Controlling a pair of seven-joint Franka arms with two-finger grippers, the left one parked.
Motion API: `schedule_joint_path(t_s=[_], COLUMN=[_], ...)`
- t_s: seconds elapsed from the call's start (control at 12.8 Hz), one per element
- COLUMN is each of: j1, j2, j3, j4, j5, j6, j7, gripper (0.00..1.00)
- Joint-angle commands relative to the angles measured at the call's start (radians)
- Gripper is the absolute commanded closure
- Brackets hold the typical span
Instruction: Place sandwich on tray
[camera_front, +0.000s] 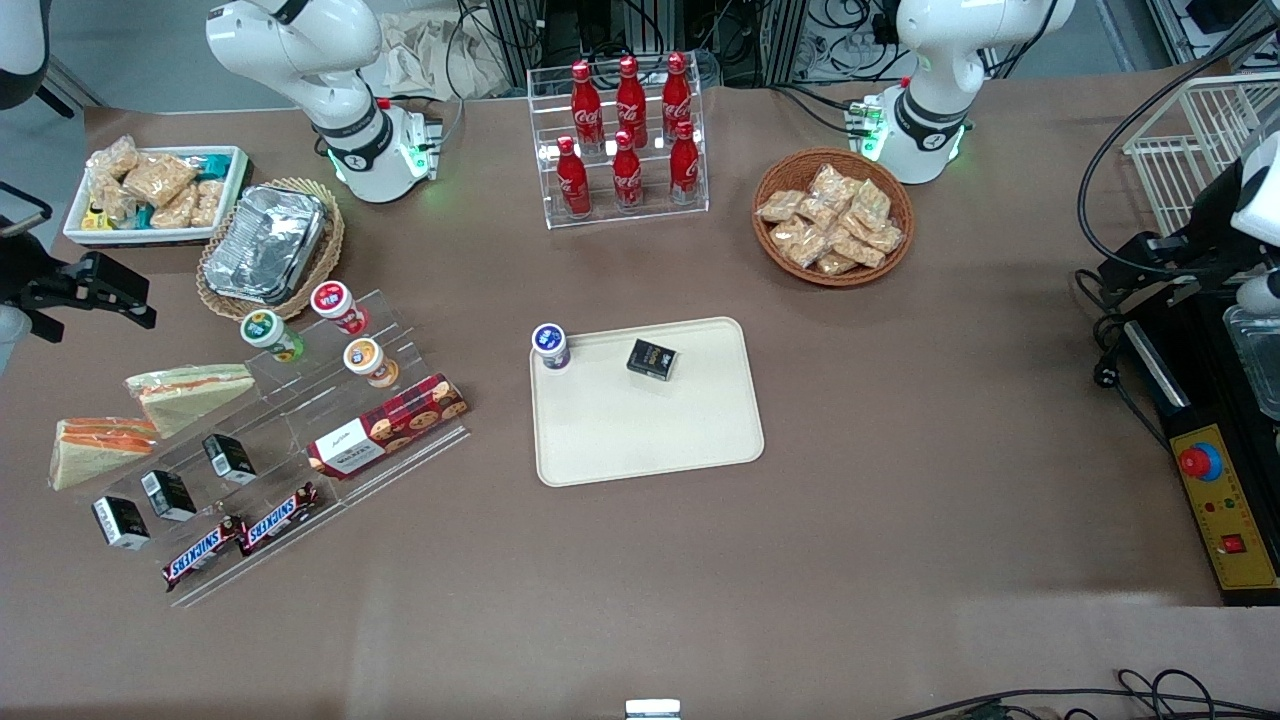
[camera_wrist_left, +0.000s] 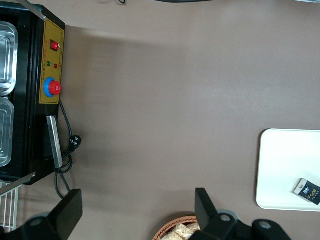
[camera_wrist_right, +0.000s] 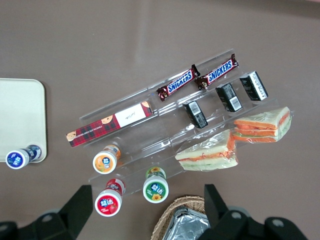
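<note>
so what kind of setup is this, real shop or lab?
Looks like a lab mock-up of a snack counter: the cola rack, tiered acrylic shelf of snacks and sandwich beside the tray, with cabling and an e-stop box nearby. The gripper hovers open above the shelf.

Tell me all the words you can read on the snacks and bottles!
"SNICKERS": on both Snickers bars on the clear rack.
"Coca-Cola" script: on the red bottles, only just readable.
Cookie box, small black boxes, yogurt cups: print too small to read.
The sandwich shows no label.
The gripper hangs open above the rack.
</note>
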Motion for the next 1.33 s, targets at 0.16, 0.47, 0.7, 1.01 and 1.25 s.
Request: schedule_joint_path(t_s=[0.16, 0.47, 0.7, 1.01, 1.25], j1=[-0.013, -0.019, -0.038, -0.067, -0.073], j2=[-0.006, 0.001, 0.012, 0.043, 0.072], j3=[0.020, 0.025, -0.007, -0.086, -0.175], j4=[0.006, 0.006, 0.006, 0.007, 0.006], j5=[0.010, 0.016, 0.011, 0.011, 0.024], j6=[-0.033, -0.019, -0.018, 0.068, 0.119], j7=[0.012, 0.165, 0.190, 0.217, 0.294], gripper=[0.01, 0.01, 0.01, 0.01, 0.01])
